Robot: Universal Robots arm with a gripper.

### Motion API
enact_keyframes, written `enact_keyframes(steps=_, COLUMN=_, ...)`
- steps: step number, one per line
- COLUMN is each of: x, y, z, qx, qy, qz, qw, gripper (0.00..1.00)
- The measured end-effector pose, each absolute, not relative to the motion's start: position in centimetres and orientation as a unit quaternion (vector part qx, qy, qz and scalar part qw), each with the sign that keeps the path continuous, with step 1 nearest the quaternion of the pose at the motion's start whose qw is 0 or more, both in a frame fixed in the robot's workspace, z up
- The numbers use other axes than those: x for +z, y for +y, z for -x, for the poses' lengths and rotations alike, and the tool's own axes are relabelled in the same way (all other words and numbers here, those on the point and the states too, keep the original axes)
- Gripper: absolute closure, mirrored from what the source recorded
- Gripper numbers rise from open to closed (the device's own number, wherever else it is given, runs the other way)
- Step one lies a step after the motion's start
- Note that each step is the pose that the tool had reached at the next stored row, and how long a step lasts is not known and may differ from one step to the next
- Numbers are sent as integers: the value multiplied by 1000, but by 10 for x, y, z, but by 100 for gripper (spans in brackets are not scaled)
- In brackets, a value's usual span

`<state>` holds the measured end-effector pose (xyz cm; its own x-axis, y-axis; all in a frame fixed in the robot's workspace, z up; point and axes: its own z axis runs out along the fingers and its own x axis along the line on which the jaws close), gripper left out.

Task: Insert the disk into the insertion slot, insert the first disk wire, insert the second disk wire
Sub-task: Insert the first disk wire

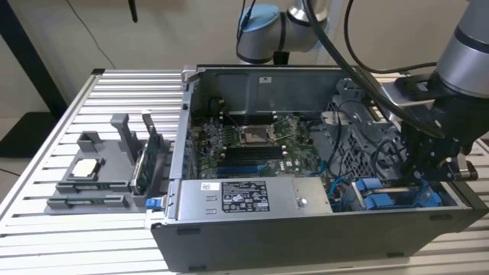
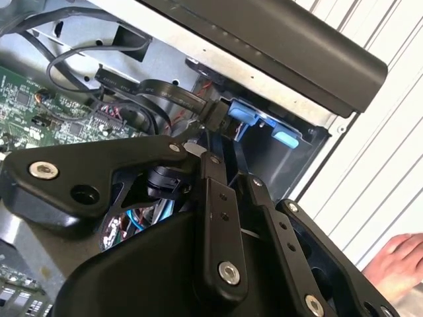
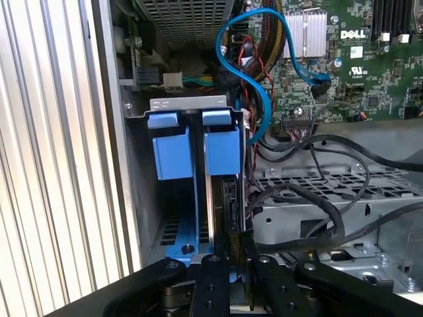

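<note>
— Where is the pincer (image 1: pixel 432 175)?

— Down inside the open computer case (image 1: pixel 306 243), at the corner on the exterior view's right, over the insertion slot (image 1: pixel 386 195).

— Clenched or released?

— Nearly clenched; whether on something, I cannot tell. In the second wrist view the pincer (image 2: pixel 232 168) ends just beside a black connector (image 2: pixel 215 117) on a flat black cable (image 2: pixel 162 89). I can't make out whether it touches the connector.

— And the disk?

— In the first wrist view the disk (image 3: pixel 222 150) stands in the grey cage. Its blue tab is level with the tab of the neighbouring blue carrier (image 3: pixel 172 155). The pincer (image 3: pixel 239 264) is right over the disk's dark edge. A blue cable (image 3: pixel 259 89) loops from the motherboard (image 3: pixel 370 59) side down towards that bay, among black wires.

— What else sits in the case?

— A grey labelled power-supply box (image 1: pixel 252 197) along the near wall, with the motherboard behind it.

— Anything outside it?

— On the slatted surface (image 1: pixel 68 114), on the exterior view's left, a grey tray (image 1: pixel 57 203) holds a processor chip (image 1: pixel 84 167), memory sticks (image 1: pixel 91 186) lying flat and a card (image 1: pixel 153 150) standing on edge. In the second wrist view a person's hand (image 2: pixel 396 261) is near the surface, outside the case.
</note>
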<state>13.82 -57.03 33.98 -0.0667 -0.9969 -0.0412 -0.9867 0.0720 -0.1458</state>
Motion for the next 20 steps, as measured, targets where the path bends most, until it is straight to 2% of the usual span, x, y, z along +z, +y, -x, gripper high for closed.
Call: enact_keyframes(steps=20, x=337, y=-568, z=-138, qx=-39, qy=729, qz=681, qw=65, gripper=81)
